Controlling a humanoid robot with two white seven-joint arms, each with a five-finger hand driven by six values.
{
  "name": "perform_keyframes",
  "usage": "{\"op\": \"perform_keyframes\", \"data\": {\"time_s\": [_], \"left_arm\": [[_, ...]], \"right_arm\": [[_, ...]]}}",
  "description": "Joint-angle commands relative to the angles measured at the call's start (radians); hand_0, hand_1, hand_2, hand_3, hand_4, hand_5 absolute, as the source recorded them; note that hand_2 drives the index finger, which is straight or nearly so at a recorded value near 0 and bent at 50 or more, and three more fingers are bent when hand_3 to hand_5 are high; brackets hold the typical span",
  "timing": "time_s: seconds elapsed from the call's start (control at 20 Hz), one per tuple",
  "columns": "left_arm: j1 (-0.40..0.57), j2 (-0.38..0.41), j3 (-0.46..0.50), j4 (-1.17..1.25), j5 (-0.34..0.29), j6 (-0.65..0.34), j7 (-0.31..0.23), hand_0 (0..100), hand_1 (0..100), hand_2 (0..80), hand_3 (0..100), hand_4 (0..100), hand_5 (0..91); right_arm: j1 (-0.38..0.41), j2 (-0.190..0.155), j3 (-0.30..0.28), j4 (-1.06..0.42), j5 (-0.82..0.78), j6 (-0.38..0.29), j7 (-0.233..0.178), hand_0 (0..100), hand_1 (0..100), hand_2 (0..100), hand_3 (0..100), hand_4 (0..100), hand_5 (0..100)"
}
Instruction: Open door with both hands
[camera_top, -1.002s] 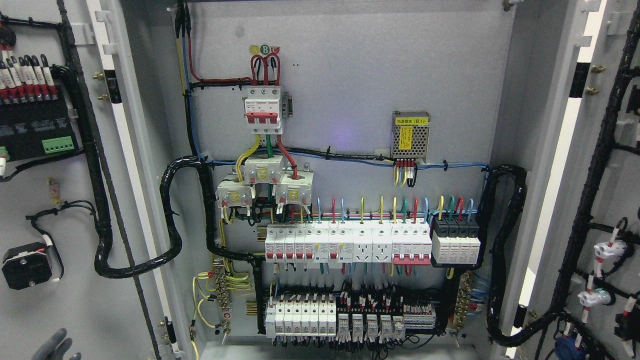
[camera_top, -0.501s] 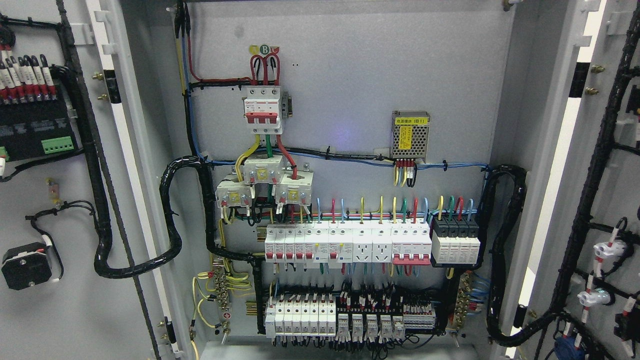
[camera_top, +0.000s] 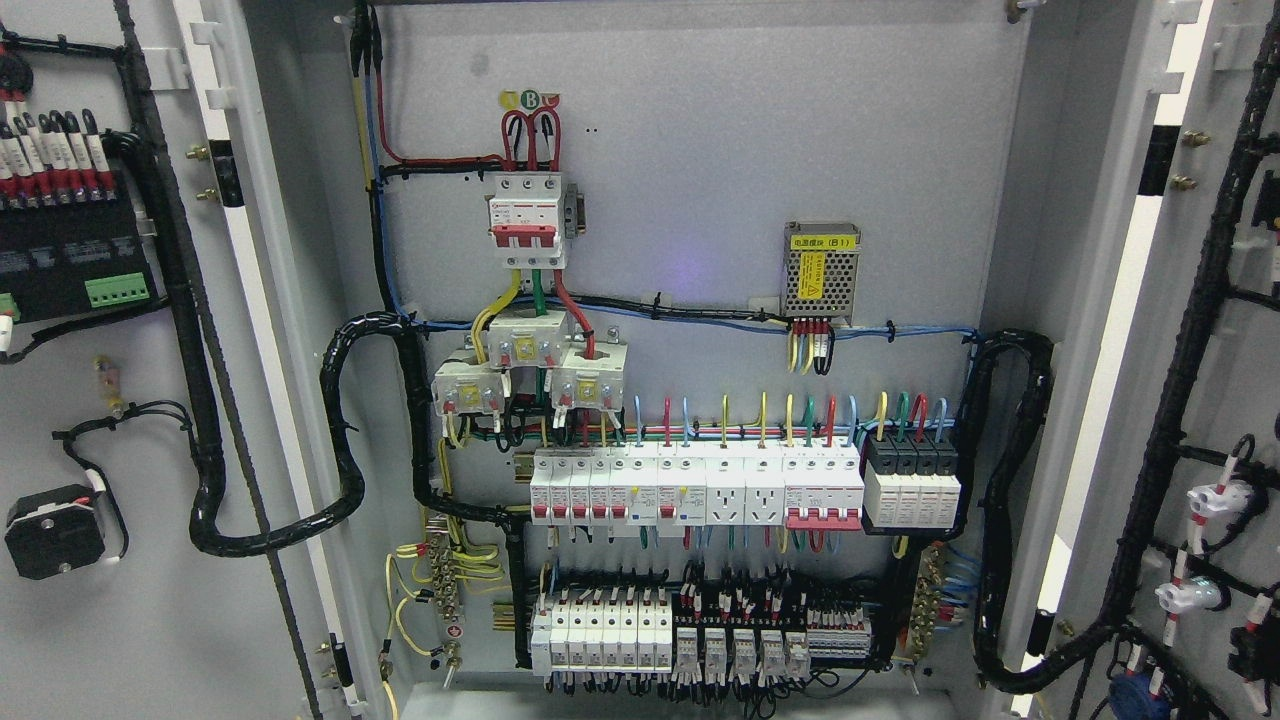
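Doors stand swung wide, left door (camera_top: 150, 400) and right door (camera_top: 1200, 350) flanking the wired cabinet (camera_top: 700, 150), with neither robot hand in sight, so their state cannot be told.

Green round sticker (camera_top: 531, 98) reading "B", yellow power-supply label (camera_top: 822, 241) ending "(B1)"

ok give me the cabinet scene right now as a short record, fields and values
view: head camera, facing an electrical cabinet
left door: swung open, inner face with wiring showing
right door: swung open, inner face with wiring showing
back panel: fully exposed
top breaker: upper left of panel, red, yellow and green wires below it
power supply: perforated case, yellow label, upper right
breaker rows: two rows across the lower panel
robot hands: none in view
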Motion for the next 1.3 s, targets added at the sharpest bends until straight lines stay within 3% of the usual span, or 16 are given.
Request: {"op": "perform_keyframes", "data": {"time_s": [0.0,0.35,0.55,0.75,1.1,1.25], "left_arm": [[0.049,-0.021,-0.059,0.129,-0.022,0.061,0.001,0,0,0.0,0,0,0.0],[0.118,0.01,-0.038,0.287,-0.03,0.282,0.002,0,0,0.0,0,0,0.0],[0.159,0.025,-0.026,0.388,-0.074,0.29,-0.001,0,0,0.0,0,0,0.0],[0.187,0.034,-0.018,0.483,-0.08,0.287,-0.002,0,0,0.0,0,0,0.0],[0.193,0.037,-0.015,0.686,-0.108,0.286,-0.002,0,0,0.0,0,0,0.0],[0.178,0.034,-0.018,0.776,-0.108,0.286,-0.002,0,0,0.0,0,0,0.0]], "right_arm": [[0.055,0.015,0.157,0.185,0.009,-0.007,0.0,38,0,0,0,0,0],[0.18,0.013,0.159,0.28,0.017,-0.086,0.0,38,0,0,0,0,0],[0.269,0.01,0.154,0.304,0.017,-0.132,0.0,38,0,0,0,0,0],[0.355,0.007,0.148,0.334,0.017,-0.138,0.0,38,0,0,0,0,0],[0.362,0.016,0.162,0.582,0.043,-0.138,0.0,38,0,0,0,0,0],[0.29,0.062,0.165,0.755,0.11,-0.134,0.0,38,0,0,0,0,0]]}}
